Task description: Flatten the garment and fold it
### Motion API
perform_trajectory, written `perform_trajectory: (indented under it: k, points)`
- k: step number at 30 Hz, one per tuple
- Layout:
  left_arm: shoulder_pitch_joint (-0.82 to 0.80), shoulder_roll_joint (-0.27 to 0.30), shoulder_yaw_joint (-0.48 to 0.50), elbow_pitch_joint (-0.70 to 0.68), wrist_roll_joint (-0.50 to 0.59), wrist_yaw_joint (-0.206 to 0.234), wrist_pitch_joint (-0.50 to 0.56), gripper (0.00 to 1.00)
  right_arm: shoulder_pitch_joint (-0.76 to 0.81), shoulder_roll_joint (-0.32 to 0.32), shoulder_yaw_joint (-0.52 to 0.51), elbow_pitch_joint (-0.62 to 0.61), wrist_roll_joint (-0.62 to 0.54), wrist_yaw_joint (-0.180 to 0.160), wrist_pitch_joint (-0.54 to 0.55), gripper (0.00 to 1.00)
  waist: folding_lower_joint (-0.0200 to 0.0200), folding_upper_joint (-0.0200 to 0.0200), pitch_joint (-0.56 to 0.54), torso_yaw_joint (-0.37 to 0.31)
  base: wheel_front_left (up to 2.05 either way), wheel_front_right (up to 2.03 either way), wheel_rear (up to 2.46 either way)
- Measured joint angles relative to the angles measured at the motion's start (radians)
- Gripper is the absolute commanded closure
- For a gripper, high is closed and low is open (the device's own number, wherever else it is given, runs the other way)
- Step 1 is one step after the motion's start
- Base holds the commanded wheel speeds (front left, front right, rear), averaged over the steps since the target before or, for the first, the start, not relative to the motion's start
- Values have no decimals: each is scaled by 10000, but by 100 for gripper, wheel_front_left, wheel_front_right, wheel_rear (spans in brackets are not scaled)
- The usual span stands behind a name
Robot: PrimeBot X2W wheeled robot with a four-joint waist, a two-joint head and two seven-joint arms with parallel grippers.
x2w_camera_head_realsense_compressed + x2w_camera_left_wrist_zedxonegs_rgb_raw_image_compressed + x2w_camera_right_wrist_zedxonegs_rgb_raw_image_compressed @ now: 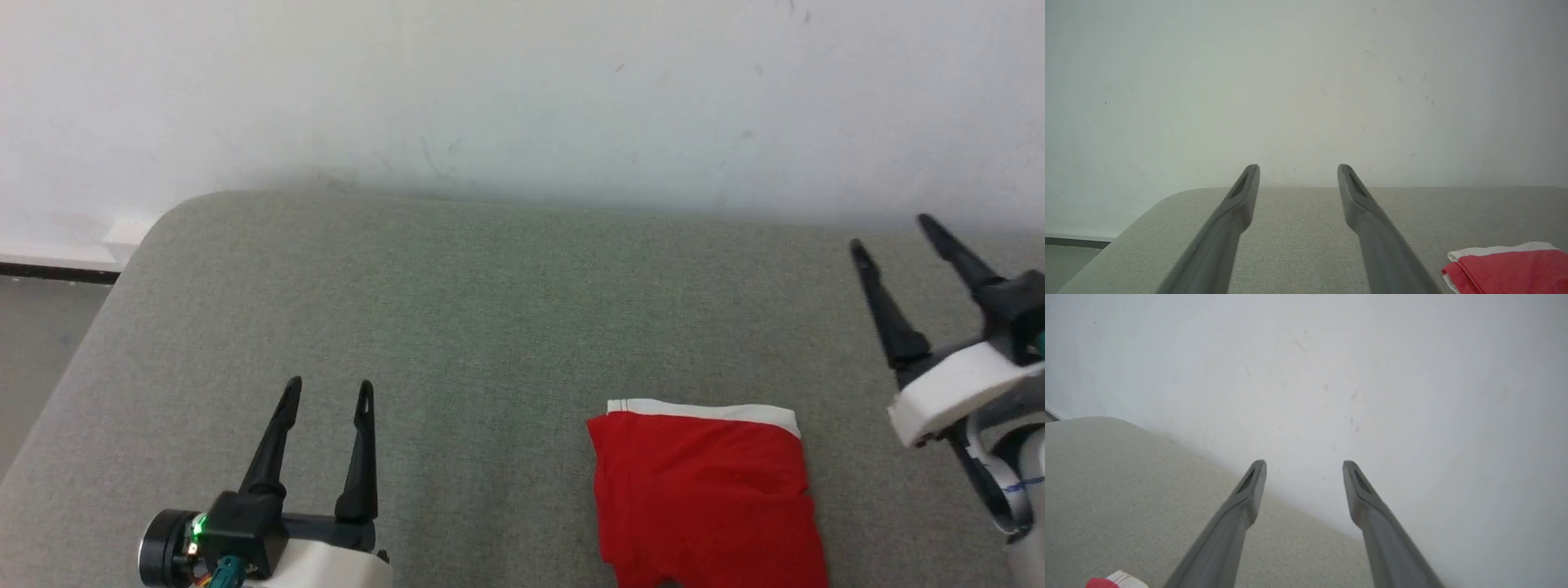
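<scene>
**Base:** Where are the shorts lying?

**Op:** I am seeing the shorts (706, 498) lying on the grey pad (457, 310), close to its near edge and right of its middle. They are sitting as a compact red block, roughly rectangular. A white band (710, 411) is running along the side that faces the pad's far edge. The near end is being cut off by the bottom of the head view. In the left wrist view, layers of cloth are showing stacked at the block's left corner.

**Base:** Left gripper?

**Op:** The left gripper (330, 384) is hovering over the pad's near left part, well apart from the shorts. Its two fingers (1233, 212) are standing wide apart and pointing toward the pad's far edge, with bare pad showing between them.

**Base:** And the right one?

**Op:** The right gripper (890, 232) is hanging over the pad's right side, nearer its far edge than the shorts are. Its fingers are spread wide too, and they are leaning toward the pad's left. They are gripping nothing. In the right wrist view they are pointing at the line where the pad is meeting the wall (490, 98). I am catching only a scrap of red and white at that view's lower left corner.

**Base:** Anything around the pad?

**Op:** The wall is rising pale and lightly scuffed behind the pad's far edge. A strip of floor (41, 343) is showing past the pad's rounded far left corner.
</scene>
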Motion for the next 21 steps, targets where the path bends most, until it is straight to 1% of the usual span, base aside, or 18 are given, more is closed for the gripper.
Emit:
perform_trajectory:
  k: [2, 5, 10, 12, 15, 18, 21]
  points:
    - [-1, -27, 27, 0, -27, -33, 0, 0, 236, 102, -740, -21, -121, 0, -466, 0, 0, 0, 26, -137, 0, 0, 0]
    - [-6, -61, 42, -2, -77, -104, 0, 0, 897, 525, -1651, -184, -146, 0, -972, 0, 0, 0, 115, -288, 0, 0, 0]
    - [-70, -125, 35, 19, -100, -244, 0, 0, 2181, 1455, -2545, -836, -219, 0, -1758, 0, 0, 0, 350, -405, 0, 0, 0]
    - [-120, -144, 13, 42, -100, -282, 0, 0, 2675, 1875, -2731, -1195, -374, 0, -2010, 0, 1, 0, 421, -421, 0, 0, 0]
    - [-124, -184, -23, 125, -98, -366, 0, 0, 3333, 2334, -2759, -1549, -533, 0, -2266, 0, 0, 0, 485, -421, 0, 0, 0]
    - [-181, -207, -31, 180, -98, -430, 0, 0, 3780, 2658, -2738, -1693, -623, 0, -2389, 0, 0, 0, 522, -405, 0, 0, 0]
    - [-204, -236, -54, 199, -98, -437, 0, 0, 3953, 2836, -2692, -1716, -629, 0, -2470, 0, 0, 0, 543, -413, 0, 0, 0]
